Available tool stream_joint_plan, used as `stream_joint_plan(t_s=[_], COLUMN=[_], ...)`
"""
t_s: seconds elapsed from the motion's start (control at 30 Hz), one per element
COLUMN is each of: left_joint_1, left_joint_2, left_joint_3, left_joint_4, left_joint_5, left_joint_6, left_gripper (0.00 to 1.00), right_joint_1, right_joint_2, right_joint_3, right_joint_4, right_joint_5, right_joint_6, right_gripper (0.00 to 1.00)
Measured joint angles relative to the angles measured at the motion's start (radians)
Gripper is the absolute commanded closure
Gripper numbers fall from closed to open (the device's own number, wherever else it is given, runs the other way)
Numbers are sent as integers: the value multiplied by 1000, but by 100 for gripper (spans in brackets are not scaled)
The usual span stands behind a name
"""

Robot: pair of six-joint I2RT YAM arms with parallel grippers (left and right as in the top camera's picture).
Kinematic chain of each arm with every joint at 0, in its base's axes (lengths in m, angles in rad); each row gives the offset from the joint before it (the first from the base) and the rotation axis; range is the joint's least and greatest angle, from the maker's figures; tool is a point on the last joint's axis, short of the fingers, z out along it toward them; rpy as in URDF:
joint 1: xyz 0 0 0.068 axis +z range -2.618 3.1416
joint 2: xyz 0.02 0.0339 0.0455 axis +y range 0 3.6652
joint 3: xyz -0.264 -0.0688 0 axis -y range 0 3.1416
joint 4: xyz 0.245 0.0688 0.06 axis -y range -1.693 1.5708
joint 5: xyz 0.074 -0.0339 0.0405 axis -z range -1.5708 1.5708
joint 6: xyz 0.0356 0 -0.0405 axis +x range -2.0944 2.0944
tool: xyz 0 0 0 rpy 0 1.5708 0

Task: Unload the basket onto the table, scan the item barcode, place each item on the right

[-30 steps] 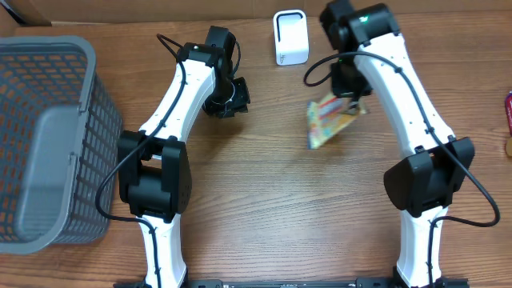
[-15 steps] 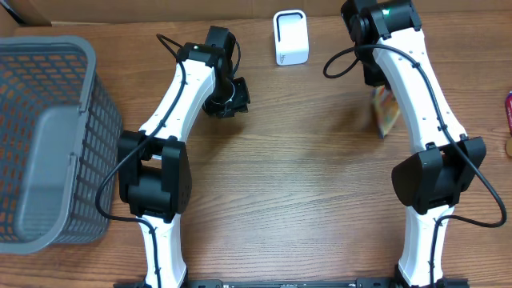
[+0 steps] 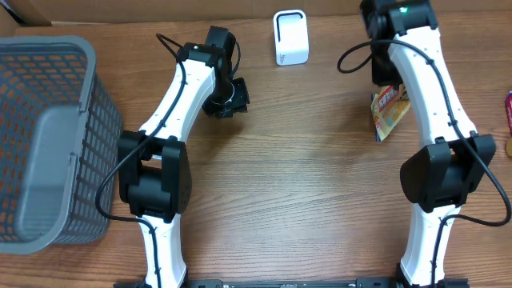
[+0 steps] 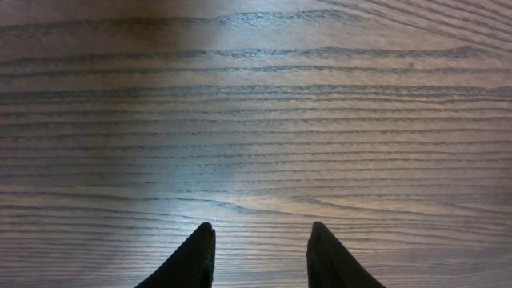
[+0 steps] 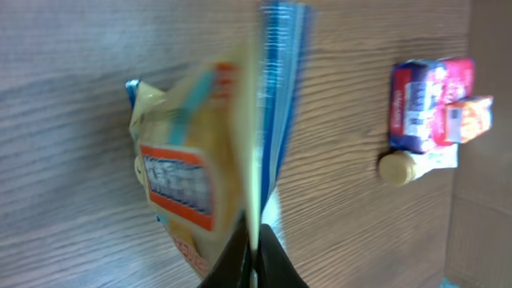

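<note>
Right arm (image 3: 420, 88): has swung the crinkly yellow-and-orange plastic snack packet (image 3: 386, 112) from beside the white box-shaped scanner (image 3: 290, 36) to well right of it. Right gripper (image 5: 254, 240): clamped on the packet's edge. Left gripper (image 4: 260, 240): left of the scanner, jaws parted, empty.

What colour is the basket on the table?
Grey; the basket shows best in the overhead view.

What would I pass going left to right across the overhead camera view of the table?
gray basket → left gripper → white scanner → snack packet → red item at the right edge
</note>
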Motion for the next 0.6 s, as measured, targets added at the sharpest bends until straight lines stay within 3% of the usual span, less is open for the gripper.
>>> stream_joint_plan(t_s=[0.33, 0.6], left_joint_1=[0, 0], left_joint_2=[0, 0], left_joint_3=[0, 0], left_joint_4=[0, 0], left_joint_5=[0, 0], left_joint_6=[0, 0], left_gripper=[69, 67], right_joint_1=[112, 225], right_joint_2=[0, 0], right_joint_3=[-55, -55], right_joint_4=[56, 122], right_joint_5=[-62, -270], right_joint_6=[5, 6], right_gripper=[96, 94])
